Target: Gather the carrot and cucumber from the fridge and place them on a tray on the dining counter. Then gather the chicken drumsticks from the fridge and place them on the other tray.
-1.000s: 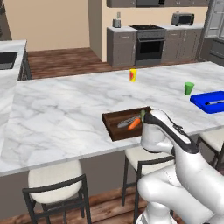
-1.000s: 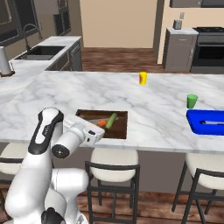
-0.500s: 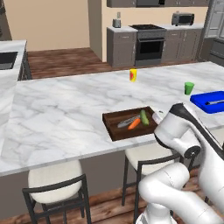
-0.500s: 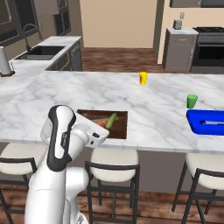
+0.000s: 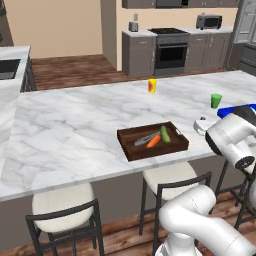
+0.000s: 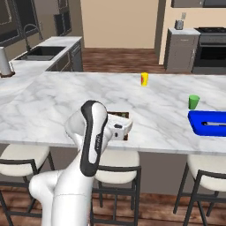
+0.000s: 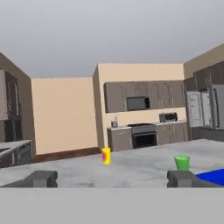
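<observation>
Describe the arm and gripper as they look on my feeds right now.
The arm is glossy white, built of rounded, tube-like segments with dark bands at the joints. In the hand view the gripper shows two small, dark grey, blocky fingertips. No cables are visible, but there is small lettering on a dark band.

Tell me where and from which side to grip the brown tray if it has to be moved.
Grip the brown tray at a short end's raised rim, from above; a handle cutout seems to show at the right end. The carrot and cucumber fill the middle.
</observation>
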Available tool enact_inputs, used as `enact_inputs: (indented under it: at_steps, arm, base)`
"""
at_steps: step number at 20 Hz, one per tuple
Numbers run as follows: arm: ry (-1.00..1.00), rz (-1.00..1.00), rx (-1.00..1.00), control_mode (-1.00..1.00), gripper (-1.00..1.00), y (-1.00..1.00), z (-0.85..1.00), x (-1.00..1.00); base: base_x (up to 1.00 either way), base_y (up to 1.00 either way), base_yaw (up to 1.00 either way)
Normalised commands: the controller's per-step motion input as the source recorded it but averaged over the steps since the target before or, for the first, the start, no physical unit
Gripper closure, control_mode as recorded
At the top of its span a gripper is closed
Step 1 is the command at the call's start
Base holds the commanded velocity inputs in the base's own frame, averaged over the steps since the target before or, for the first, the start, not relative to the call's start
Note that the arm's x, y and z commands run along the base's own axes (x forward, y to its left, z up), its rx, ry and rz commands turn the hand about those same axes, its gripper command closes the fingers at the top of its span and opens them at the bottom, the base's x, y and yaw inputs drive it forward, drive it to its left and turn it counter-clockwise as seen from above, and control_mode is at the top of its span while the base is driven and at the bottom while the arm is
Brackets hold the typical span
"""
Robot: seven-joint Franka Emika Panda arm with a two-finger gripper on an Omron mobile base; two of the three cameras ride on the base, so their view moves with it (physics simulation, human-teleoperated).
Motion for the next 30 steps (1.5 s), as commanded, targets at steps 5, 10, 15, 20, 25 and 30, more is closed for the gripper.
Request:
enact_inputs:
  at_steps: [5,10,15,20,25,30]
  arm:
    - [0.00,0.00,-0.60,-1.00,-1.00,-1.00,0.01,0.02]
    - [0.00,0.03,-0.69,-1.00,-1.00,-1.00,-0.05,0.00]
    - [0.00,0.01,-0.77,-1.00,-1.00,-0.96,0.00,0.00]
    - [-0.03,0.00,-0.89,-1.00,-1.00,-0.62,0.01,-0.09]
    - [-0.24,0.00,-0.87,-1.00,-1.00,-0.22,0.06,-0.61]
    - [-0.23,0.01,-0.81,-1.00,-1.00,-0.38,0.00,-0.56]
  base:
    - [0.00,0.00,0.00]
    - [0.00,0.00,0.00]
    - [0.00,0.00,0.00]
    - [0.00,0.00,0.00]
    - [0.00,0.00,0.00]
    - [0.00,0.00,0.00]
